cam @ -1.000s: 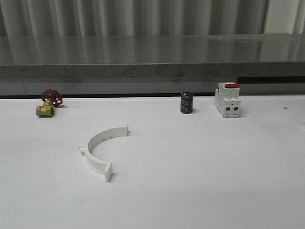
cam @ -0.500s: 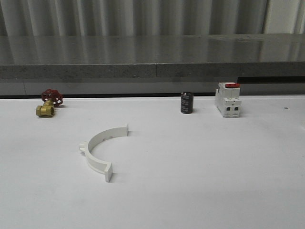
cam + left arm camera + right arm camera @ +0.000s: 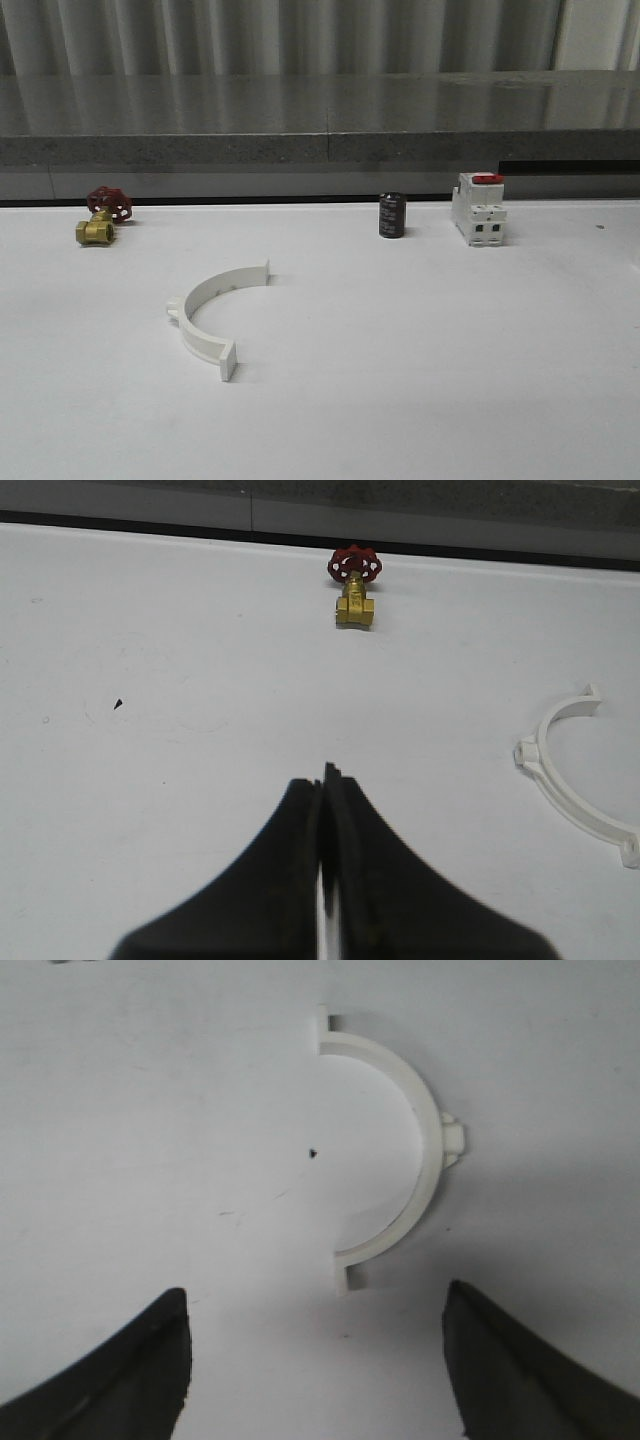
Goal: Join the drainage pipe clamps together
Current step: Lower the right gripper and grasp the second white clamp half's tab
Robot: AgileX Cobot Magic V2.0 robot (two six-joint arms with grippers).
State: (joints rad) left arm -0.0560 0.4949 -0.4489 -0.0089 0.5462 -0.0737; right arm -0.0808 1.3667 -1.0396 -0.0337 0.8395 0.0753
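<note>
One white drainage pipe clamp half (image 3: 210, 310) lies flat on the white table (image 3: 420, 340), left of centre, with its side lug to the left and its opening to the right. The left wrist view has it off to the side (image 3: 575, 775), well apart from my left gripper (image 3: 325, 777), which is shut with nothing between its black fingers. The right wrist view has a white clamp half (image 3: 405, 1160) lying flat, lug on its outer side. My right gripper (image 3: 316, 1305) is open above the table, its fingers apart just short of the half's near end tab (image 3: 345, 1280).
A brass valve with a red handwheel (image 3: 102, 216) stands at the back left, also ahead of the left gripper (image 3: 355, 585). A black cylinder (image 3: 391, 215) and a white switch block with a red top (image 3: 478, 208) stand at the back right. A grey ledge (image 3: 320, 150) borders the table's far edge.
</note>
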